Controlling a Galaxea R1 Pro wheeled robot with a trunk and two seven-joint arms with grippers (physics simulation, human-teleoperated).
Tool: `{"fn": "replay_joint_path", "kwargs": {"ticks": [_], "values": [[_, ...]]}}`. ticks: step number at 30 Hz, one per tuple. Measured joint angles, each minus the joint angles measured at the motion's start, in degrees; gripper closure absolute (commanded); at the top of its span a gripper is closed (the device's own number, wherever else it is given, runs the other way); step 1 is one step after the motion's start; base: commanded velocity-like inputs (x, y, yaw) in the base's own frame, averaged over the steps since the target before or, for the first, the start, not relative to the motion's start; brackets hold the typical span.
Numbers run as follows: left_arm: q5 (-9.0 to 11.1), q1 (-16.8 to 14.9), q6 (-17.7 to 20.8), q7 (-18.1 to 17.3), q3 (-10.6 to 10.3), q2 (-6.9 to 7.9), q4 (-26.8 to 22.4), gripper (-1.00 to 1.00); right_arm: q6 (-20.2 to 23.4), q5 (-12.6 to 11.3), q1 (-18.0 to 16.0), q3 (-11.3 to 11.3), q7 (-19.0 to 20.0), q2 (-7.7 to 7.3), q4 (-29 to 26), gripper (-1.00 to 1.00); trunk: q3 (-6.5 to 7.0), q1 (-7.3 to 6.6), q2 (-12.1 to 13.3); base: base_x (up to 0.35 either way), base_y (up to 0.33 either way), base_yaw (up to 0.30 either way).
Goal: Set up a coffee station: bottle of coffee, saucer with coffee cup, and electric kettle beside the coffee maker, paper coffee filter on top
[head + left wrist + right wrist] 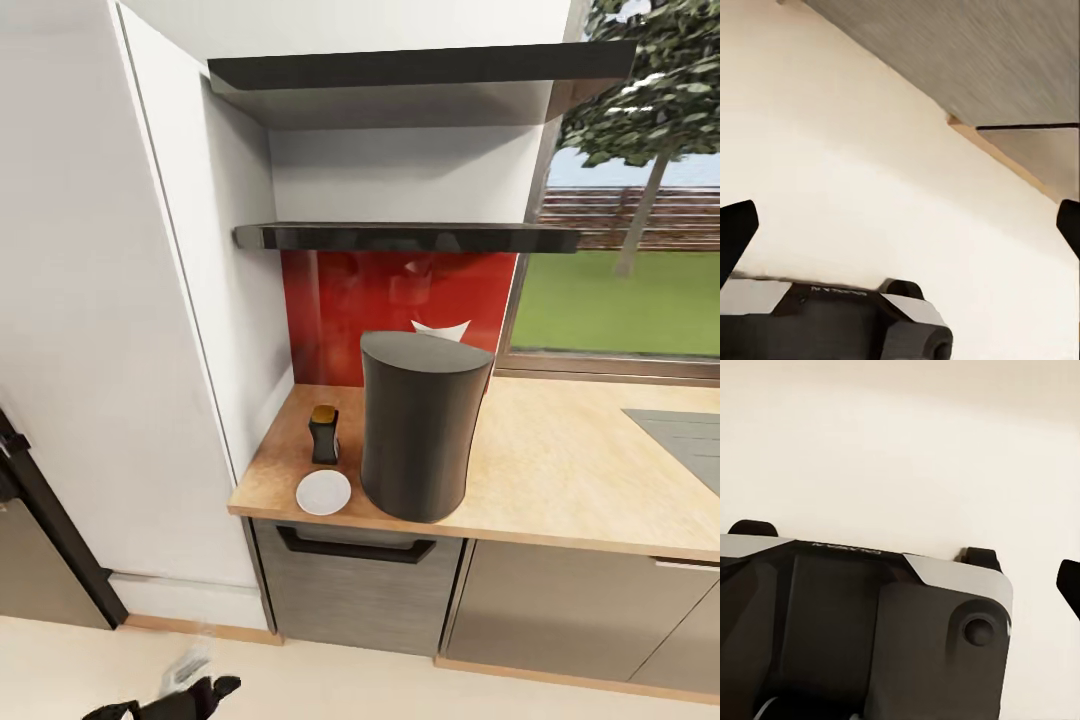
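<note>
The tall dark grey coffee maker (425,430) stands on the kitchen countertop (560,470) near its left end. The bottle of coffee (324,435), dark with a golden-brown cap, stands just left of it. The white saucer (323,492) lies bare at the counter's front edge. Above hang the lower kitchen shelf (400,237) and one like it (420,65). A small white shape (440,328) peeks over the maker's top; I cannot tell what it is. The coffee cup and electric kettle are out of view. My left gripper (900,229) and right gripper (900,585) hang open and low over the floor.
A tall white cabinet (100,300) flanks the counter's left end, with a black appliance (40,520) beside it. Grey cabinet fronts (350,590) sit under the counter. A sink (680,430) is set in at right below a window (620,250). Cream floor (400,690) lies ahead.
</note>
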Motion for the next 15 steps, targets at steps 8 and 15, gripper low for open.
{"fn": "replay_joint_path", "kwargs": {"ticks": [8,15], "values": [[-9.41,2.95,-29.6,13.53,-0.79,0.11,12.35,-1.0,-0.54,-0.23,0.43,-0.17,-0.04,-0.66,0.0,-1.0,0.01,0.0,0.0,0.0,0.0,0.0],[-23.78,6.36,-41.16,22.59,-0.87,0.5,21.4,-1.0,-0.67,-9.11,0.61,-0.24,0.1,-2.49,-0.11,-1.0,0.01,0.0,0.0,0.0,0.0,0.0]]}}
